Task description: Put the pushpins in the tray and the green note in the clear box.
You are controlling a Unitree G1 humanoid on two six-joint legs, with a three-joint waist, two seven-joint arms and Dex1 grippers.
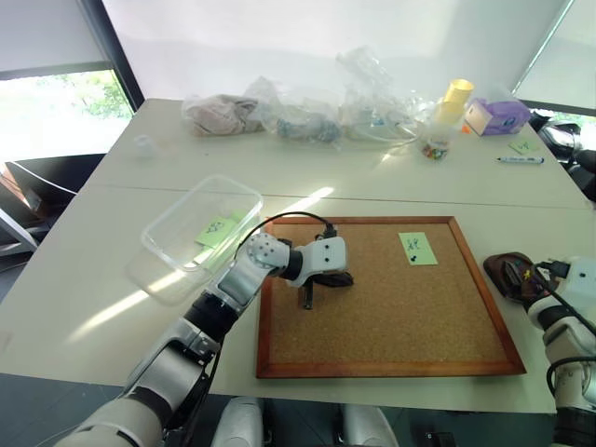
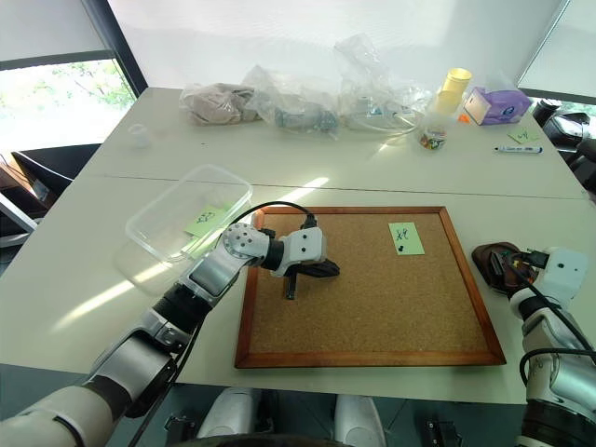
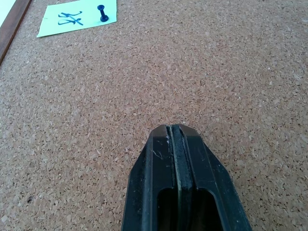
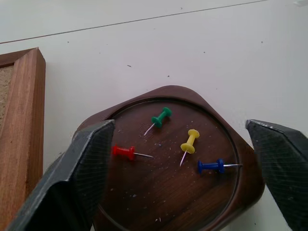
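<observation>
**A:** What is shown from the head camera?

**B:** The left gripper [image 1: 308, 300] is seen over the corkboard [image 1: 391, 363], fingers pressed together on nothing. A green note [image 1: 417, 249] is pinned near the board's far edge, and a second green note [image 1: 216, 232] is seen lying in the clear box [image 1: 168, 244] beside the board. The tray [image 2: 492, 264] is seen off the board's right edge, partly hidden by the right gripper [image 2: 510, 270].

**A:** And the left wrist camera?

**B:** The shut fingers [image 3: 179, 159] are shown just above bare cork. The dark pushpin [image 3: 101, 13] holding the note is made out here.

**A:** The right wrist camera?

**B:** The jaws are spread wide around the tray, gripping nothing. Four pushpins are revealed inside: green [image 4: 159, 119], red [image 4: 125, 152], yellow [image 4: 190, 141], blue [image 4: 212, 166].
</observation>
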